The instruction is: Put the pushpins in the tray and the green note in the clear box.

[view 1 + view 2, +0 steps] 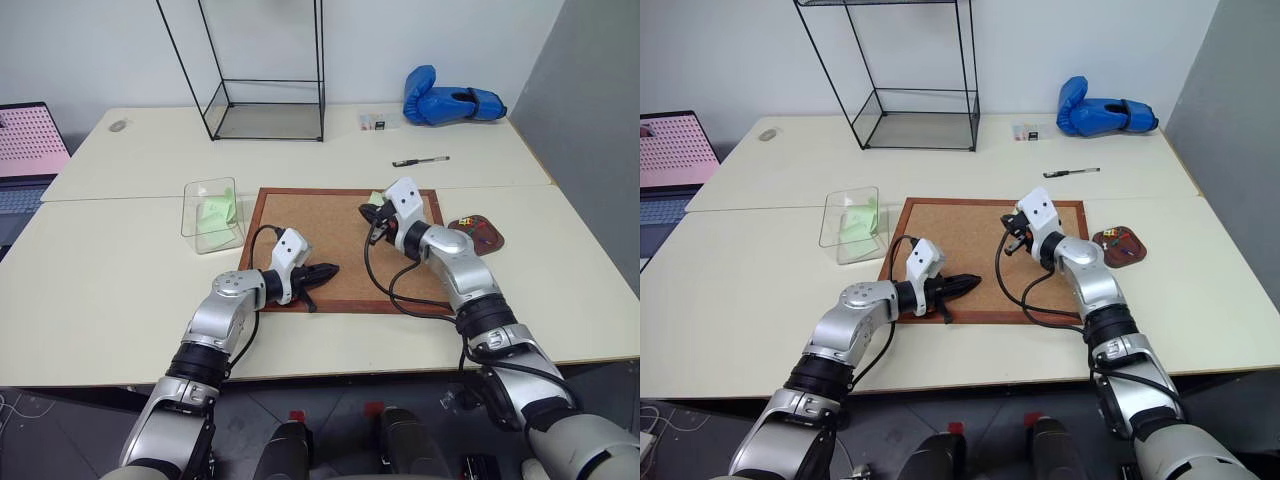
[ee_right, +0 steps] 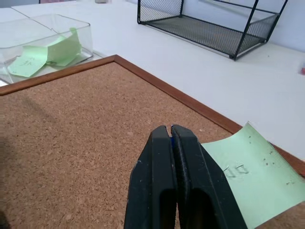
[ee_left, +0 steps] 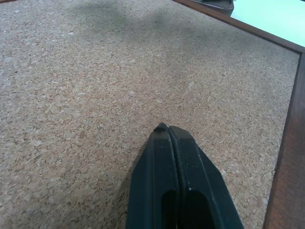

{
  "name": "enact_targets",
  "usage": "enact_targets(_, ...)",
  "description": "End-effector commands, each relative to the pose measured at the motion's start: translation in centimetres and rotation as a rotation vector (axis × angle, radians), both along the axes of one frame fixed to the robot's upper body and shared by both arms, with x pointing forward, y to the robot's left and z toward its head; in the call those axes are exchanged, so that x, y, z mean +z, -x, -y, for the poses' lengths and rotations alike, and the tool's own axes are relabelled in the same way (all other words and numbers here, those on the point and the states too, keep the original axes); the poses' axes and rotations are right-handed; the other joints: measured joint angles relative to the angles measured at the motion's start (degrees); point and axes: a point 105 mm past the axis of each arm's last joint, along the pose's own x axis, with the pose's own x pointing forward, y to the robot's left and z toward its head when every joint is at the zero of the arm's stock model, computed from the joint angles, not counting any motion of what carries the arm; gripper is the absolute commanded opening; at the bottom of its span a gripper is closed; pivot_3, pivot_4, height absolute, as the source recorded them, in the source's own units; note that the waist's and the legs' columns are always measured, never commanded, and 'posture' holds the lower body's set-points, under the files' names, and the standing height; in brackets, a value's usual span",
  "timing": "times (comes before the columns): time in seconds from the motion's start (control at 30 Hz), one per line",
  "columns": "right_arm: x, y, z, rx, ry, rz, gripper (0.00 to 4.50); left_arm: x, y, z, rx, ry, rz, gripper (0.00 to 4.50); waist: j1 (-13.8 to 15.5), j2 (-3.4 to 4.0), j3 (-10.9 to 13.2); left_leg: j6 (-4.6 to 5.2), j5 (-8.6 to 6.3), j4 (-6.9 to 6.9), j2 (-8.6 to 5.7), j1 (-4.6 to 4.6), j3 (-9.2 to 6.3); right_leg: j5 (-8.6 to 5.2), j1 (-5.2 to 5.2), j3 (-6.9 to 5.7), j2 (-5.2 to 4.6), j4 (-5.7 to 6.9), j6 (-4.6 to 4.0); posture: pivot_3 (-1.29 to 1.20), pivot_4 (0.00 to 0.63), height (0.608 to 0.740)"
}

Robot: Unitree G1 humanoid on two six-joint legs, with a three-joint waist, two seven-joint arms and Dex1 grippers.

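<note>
A green note (image 2: 248, 176) lies at the far edge of the corkboard (image 1: 340, 245). Just over it hovers my right gripper (image 2: 170, 130), shut, with a tiny blue pushpin head showing between its tips. The dark reddish tray (image 1: 497, 240), to the right of the board, holds a few coloured pushpins (image 1: 472, 228). Left of the board stands the clear box (image 1: 195, 215) with green notes (image 1: 218, 210) inside. My left gripper (image 1: 330, 270) rests shut and empty above the board's near part.
A tall black wire-framed mesh rack (image 1: 265, 110) stands at the back, with a blue boxing glove (image 1: 450, 103) to its right. A pen (image 1: 420, 160) lies behind the board. A laptop (image 1: 25, 150) sits at the far left.
</note>
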Motion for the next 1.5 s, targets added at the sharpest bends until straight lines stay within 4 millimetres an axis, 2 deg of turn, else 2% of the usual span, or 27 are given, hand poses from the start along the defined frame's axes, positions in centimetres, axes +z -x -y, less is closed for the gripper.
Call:
enact_targets(0.03,2.0,1.2,0.1,0.068,0.001,0.063,0.01,-0.9,-0.2,-1.4,0.086,0.012,-0.072,0.00,0.03,0.00,0.00,0.00,0.00,0.00,0.00,0.00,-0.01,0.00,0.00,0.00,0.00,0.00,0.00,0.00,0.150,0.740)
enact_targets(0.1,1.9,2.1,0.3,0.113,0.053,0.090,0.01,0.6,-0.7,-1.5,0.111,0.071,-0.057,0.00,0.03,-0.01,0.01,0.00,0.00,0.00,0.00,-0.01,0.00,0.00,0.00,0.00,-0.01,-0.01,0.00,0.00,0.150,0.740)
enact_targets(0.2,1.6,3.1,0.4,0.163,0.107,0.116,0.00,2.9,-1.5,-1.8,0.145,0.146,-0.016,0.42,0.01,-0.04,0.04,0.00,0.00,0.00,0.00,-0.05,0.00,0.00,-0.04,-0.02,-0.01,-0.03,0.01,0.00,0.150,0.740)
enact_targets(0.53,0.9,5.8,0.0,0.311,0.290,0.253,0.00,8.0,-2.5,-1.1,0.149,0.348,-0.002,2.26,0.78,-0.33,0.33,-0.02,0.00,0.00,-0.09,-0.33,-0.04,0.01,-0.18,-0.05,-0.10,-0.15,0.04,0.00,0.150,0.740)
enact_targets(0.7,0.6,6.8,-0.5,0.384,0.392,0.361,0.00,8.6,-2.7,-0.5,0.138,0.398,-0.063,3.35,0.88,-0.38,0.36,-0.04,-0.01,0.00,-0.10,-0.33,-0.03,0.00,-0.19,-0.06,-0.11,-0.17,0.04,0.00,0.150,0.740)
enact_targets(0.8,0.4,7.4,-0.8,0.437,0.478,0.447,0.00,8.5,-2.4,0.5,0.103,0.417,-0.123,3.95,0.82,-0.43,0.39,-0.04,0.00,0.00,-0.08,-0.32,-0.03,0.00,-0.19,-0.06,-0.09,-0.15,0.04,0.00,0.150,0.740)
enact_targets(0.9,0.5,8.1,-1.1,0.482,0.536,0.520,0.00,8.1,-2.2,1.5,0.080,0.420,-0.173,4.35,0.88,-0.45,0.41,-0.05,0.00,0.00,-0.09,-0.32,-0.03,0.00,-0.19,-0.05,-0.10,-0.15,0.04,0.00,0.150,0.740)
enact_targets(1.17,0.4,9.1,-1.6,0.543,0.587,0.601,0.00,7.5,-1.9,4.0,0.010,0.474,-0.279,4.35,0.97,-0.47,0.42,-0.06,0.00,0.00,-0.10,-0.32,-0.03,0.00,-0.19,-0.04,-0.10,-0.15,0.04,0.00,0.150,0.740)
enact_targets(1.37,0.7,9.2,-1.8,0.549,0.583,0.612,0.00,7.3,-2.1,4.5,0.009,0.490,-0.291,4.35,1.00,-0.48,0.42,-0.06,0.00,0.00,-0.09,-0.30,-0.02,0.00,-0.19,-0.03,-0.10,-0.14,0.04,0.00,0.150,0.740)
enact_targets(1.4,0.8,9.2,-1.9,0.548,0.582,0.614,0.00,7.2,-2.2,4.5,0.013,0.493,-0.294,4.00,1.03,-0.48,0.42,-0.06,0.01,0.00,-0.09,-0.30,-0.02,0.00,-0.19,-0.03,-0.10,-0.13,0.04,0.00,0.150,0.740)
enact_targets(1.47,0.9,9.2,-1.9,0.547,0.577,0.617,0.00,7.2,-2.1,4.4,0.010,0.495,-0.295,3.77,1.08,-0.48,0.42,-0.06,0.01,0.00,-0.09,-0.30,-0.02,0.00,-0.19,-0.03,-0.10,-0.14,0.04,0.00,0.150,0.740)
enact_targets(1.5,1.0,9.1,-2.0,0.545,0.573,0.617,0.00,7.2,-2.1,4.4,0.008,0.496,-0.295,3.50,1.09,-0.48,0.42,-0.06,0.01,0.01,-0.10,-0.30,-0.02,0.00,-0.18,-0.03,-0.10,-0.14,0.04,0.00,0.150,0.740)
